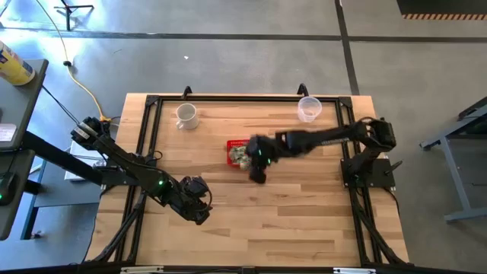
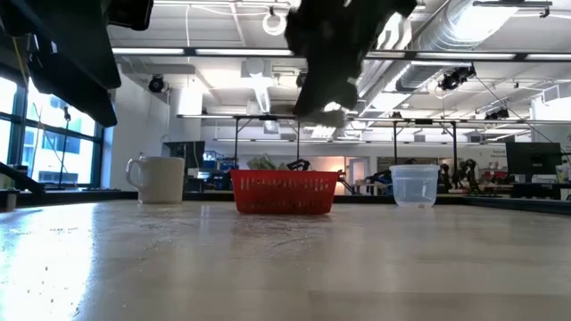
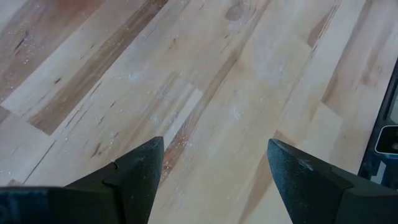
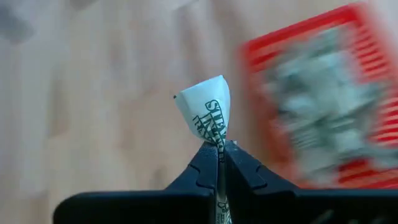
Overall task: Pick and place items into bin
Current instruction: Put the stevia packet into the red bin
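The bin, a small red basket (image 1: 230, 146) near the table's middle, holds several pale green-and-white items (image 1: 242, 156). In the low view the items peek over its wall (image 2: 285, 192). My right gripper (image 1: 259, 173) hangs just beside the bin's near side, above the table, shut on one white item with green print (image 4: 205, 112). In the right wrist view the bin (image 4: 252, 68) lies blurred beside the fingers. My left gripper (image 1: 199, 209) stands open over bare wood at the near left, with nothing between its fingers (image 3: 214, 168). My right gripper pinches the item's lower end (image 4: 217, 142) between its two fingertips. The fingers slant down from the table's right side. The item's puffed upper part sticks out past the tips, lifted clear of the table.
A white mug (image 1: 186, 116) stands at the far left of the table. A clear plastic cup (image 1: 308, 109) stands at the far right. A black frame rail (image 1: 152, 129) runs around the table's edges. Bare wood lies across the near half.
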